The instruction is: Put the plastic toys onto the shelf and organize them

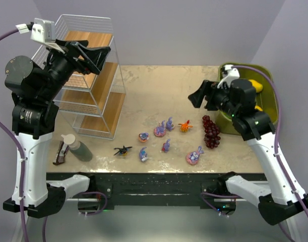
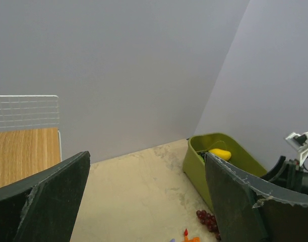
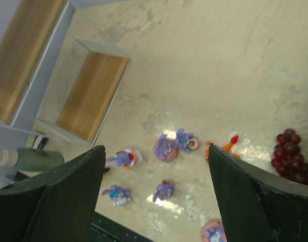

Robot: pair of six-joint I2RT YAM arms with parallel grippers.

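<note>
Eight small plastic toys (image 1: 160, 130), mostly purple bunnies, all sit on the beige table (image 1: 159, 91), none on the white wire shelf with wooden boards (image 1: 96, 96), while the left gripper (image 1: 104, 60) and right gripper (image 1: 200, 101) gape wide, holding nothing, so everything is left to do.

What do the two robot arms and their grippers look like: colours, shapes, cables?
The left arm and right arm have white lower links, black joint housings and black bases. Along each run purple cables. A white camera sits on the left wrist. The left gripper and right gripper have dark, flat, wedge-shaped fingers.
</note>
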